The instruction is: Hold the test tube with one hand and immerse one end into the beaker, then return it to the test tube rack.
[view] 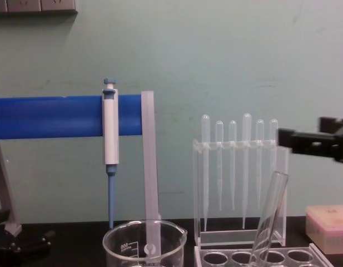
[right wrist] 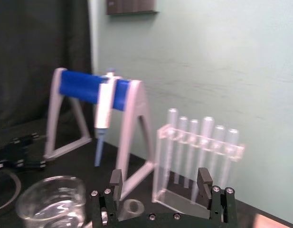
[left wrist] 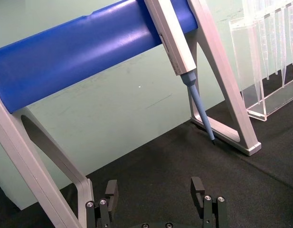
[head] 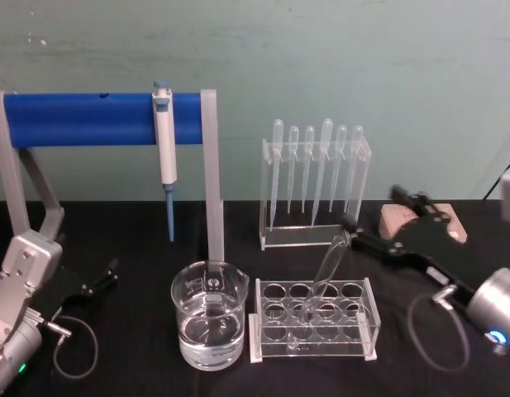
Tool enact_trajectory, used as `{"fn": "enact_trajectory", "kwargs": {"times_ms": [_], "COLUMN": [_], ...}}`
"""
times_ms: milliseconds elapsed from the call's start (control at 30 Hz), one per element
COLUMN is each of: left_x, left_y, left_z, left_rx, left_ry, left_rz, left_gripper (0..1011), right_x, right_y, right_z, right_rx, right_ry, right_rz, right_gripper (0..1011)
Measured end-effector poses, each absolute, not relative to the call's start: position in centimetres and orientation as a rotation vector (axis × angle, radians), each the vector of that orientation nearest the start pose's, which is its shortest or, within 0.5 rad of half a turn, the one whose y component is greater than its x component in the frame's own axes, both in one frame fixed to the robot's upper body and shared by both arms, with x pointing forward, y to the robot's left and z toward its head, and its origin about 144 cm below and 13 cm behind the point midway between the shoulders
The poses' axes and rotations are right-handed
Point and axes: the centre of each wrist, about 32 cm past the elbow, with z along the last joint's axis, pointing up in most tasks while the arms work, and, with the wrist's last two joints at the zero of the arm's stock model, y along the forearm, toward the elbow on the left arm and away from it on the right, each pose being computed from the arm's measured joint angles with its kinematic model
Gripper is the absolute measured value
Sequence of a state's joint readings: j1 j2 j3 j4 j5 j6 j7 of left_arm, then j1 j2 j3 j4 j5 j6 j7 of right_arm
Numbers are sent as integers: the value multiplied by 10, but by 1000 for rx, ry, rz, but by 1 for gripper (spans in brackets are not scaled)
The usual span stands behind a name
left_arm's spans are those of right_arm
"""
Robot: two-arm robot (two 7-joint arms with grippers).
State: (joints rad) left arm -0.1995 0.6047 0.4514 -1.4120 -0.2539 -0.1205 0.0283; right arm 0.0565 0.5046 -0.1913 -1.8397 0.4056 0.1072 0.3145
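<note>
We see a black table with a beaker (head: pixel 209 324) of clear liquid front and centre, and just to its right a clear rack (head: pixel 314 321) with round holes. The tube (head: pixel 325 269) stands in one hole, leaning with its open rim up and toward the right, so the rack props it where a gripper can take it from that side. The beaker sits close beside the rack, which we judge keeps the dip a short carry.

Our right gripper (head: pixel 347 228) reaches in from the right, arm stretched high above the table, wrist level, fingers pointing left at the tube's upper part. Its jaws are spread apart, as the wrist view shows, holding nothing; the tip looks just beside the tube's rim, though we cannot tell if it touches. The grasp seems yet to be made.

Our left gripper (head: pixel 102 278) is parked above the table at the far left, jaws spread, under the blue stand (head: pixel 81 118) that holds a pipettor (head: pixel 165 149). Pipettes (head: pixel 314 169) hang in a holder behind the rack.
</note>
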Motion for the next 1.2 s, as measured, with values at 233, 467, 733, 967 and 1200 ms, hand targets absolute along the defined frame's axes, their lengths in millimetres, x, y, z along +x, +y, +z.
{"fn": "enact_trajectory", "kwargs": {"times_ms": [233, 467, 733, 967, 1200], "left_x": [489, 489, 489, 489, 489], "left_y": [310, 310, 310, 310, 310], "left_z": [1140, 1140, 1140, 1140, 1140], "left_rx": [304, 304, 304, 304, 304], "left_ry": [-285, -285, -285, -285, -285], "left_rz": [1248, 1248, 1248, 1248, 1248], "left_gripper": [1000, 1000, 1000, 1000, 1000], "right_x": [452, 451, 456, 459, 461], "right_y": [-301, -311, -305, -295, -292], "right_z": [1238, 1230, 1212, 1195, 1184], "right_rx": [-16, -98, -255, -323, -352], "right_ry": [-145, -175, -213, -264, -303], "right_rz": [-1090, -1176, -1227, -1241, -1254], "right_gripper": [1000, 1000, 1000, 1000, 1000]}}
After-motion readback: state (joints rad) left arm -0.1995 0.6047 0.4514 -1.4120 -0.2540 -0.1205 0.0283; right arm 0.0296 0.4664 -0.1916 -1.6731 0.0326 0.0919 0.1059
